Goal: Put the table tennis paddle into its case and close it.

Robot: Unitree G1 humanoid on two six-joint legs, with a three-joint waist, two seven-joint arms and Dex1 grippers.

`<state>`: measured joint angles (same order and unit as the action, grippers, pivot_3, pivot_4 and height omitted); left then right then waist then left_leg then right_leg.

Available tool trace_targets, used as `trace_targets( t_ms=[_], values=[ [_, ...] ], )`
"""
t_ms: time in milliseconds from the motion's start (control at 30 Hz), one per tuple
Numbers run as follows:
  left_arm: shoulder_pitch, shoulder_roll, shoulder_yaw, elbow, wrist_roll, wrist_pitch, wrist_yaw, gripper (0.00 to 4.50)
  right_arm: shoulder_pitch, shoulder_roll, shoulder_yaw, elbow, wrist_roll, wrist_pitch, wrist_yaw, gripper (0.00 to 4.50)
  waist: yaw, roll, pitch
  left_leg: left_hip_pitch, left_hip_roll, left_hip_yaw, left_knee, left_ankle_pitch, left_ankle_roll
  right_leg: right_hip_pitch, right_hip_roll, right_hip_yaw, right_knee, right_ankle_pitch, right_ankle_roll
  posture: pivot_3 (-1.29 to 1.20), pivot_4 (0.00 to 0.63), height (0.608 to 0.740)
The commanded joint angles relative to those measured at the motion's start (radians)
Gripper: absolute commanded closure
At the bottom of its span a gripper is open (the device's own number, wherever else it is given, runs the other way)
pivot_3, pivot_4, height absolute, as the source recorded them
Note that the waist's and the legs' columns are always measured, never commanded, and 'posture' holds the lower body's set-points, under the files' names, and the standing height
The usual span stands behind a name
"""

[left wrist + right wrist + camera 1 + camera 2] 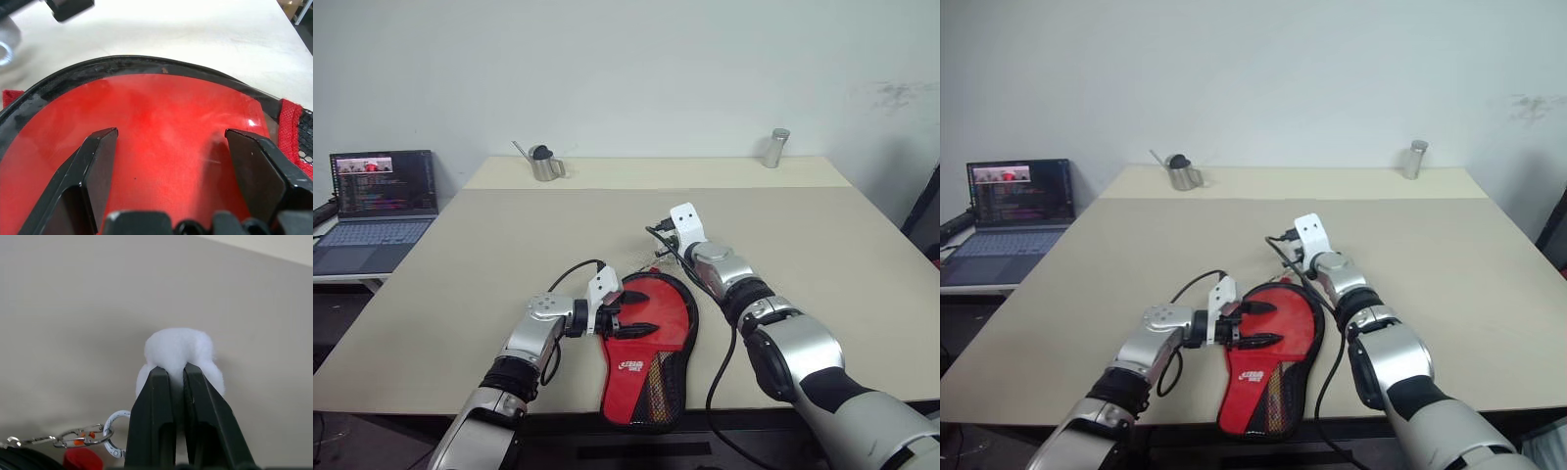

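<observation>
Black fingers of my left gripper (pixel 625 313) spread wide over the red case (pixel 651 357); right gripper (pixel 178 369) pinching a white pompom (pixel 180 350) beyond it.

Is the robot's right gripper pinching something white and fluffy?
Yes, in the right wrist view the right gripper has its two black fingers shut on a white fluffy pom-pom hooked to a keyring chain.

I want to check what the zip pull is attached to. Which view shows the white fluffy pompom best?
The right wrist view: the white pompom sits pinched between the right hand's shut fingers, with its key ring and chain leading toward the case. In the head views the right hand hides it; the left wrist view looks at the case's red face.
</observation>
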<state>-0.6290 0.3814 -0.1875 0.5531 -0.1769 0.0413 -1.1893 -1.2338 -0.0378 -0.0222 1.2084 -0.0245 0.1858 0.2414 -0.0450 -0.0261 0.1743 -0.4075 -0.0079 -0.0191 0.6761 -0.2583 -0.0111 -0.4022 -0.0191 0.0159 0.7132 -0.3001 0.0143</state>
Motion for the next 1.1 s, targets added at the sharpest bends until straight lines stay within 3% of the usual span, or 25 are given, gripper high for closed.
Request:
trace_targets(
  t_ms=[33, 533, 700, 1100],
  values=[
    [0.008, -0.018, -0.016, 0.049, 0.026, 0.012, 0.009, 0.67, 0.000, -0.025, -0.019, -0.089, 0.022, 0.017, 0.016, 4.48, 0.005, 0.000, 0.000, 0.000, 0.000, 0.000, 0.000, 0.000, 0.000, 0.000, 0.000, 0.000, 0.000, 0.000, 0.000, 0.00, 0.150, 0.740],
    [-0.020, -0.051, -0.015, 0.109, 0.034, -0.003, 0.004, 0.67, 0.308, -0.181, -0.008, -0.651, 0.037, 0.338, 0.104, 4.48, 0.019, 0.003, -0.002, 0.001, -0.001, -0.001, 0.000, 0.000, 0.001, 0.003, -0.001, -0.001, -0.002, 0.000, 0.000, 0.00, 0.150, 0.740],
    [-0.040, -0.067, -0.015, 0.143, 0.043, -0.018, 0.005, 0.67, 0.422, -0.252, -0.023, -0.929, 0.070, 0.522, 0.127, 4.48, 0.025, 0.004, -0.002, 0.007, -0.001, -0.005, 0.000, 0.000, 0.001, 0.014, -0.001, -0.005, -0.008, 0.000, 0.000, 0.00, 0.150, 0.740],
    [-0.098, -0.103, 0.002, 0.233, 0.053, -0.053, 0.014, 0.67, 0.668, -0.448, -0.048, -1.460, 0.226, 0.930, 0.234, 4.48, 0.048, 0.005, -0.002, 0.006, -0.002, -0.005, -0.006, 0.000, 0.002, 0.017, -0.001, -0.005, -0.020, 0.002, 0.002, 0.00, 0.150, 0.740]
  ],
)
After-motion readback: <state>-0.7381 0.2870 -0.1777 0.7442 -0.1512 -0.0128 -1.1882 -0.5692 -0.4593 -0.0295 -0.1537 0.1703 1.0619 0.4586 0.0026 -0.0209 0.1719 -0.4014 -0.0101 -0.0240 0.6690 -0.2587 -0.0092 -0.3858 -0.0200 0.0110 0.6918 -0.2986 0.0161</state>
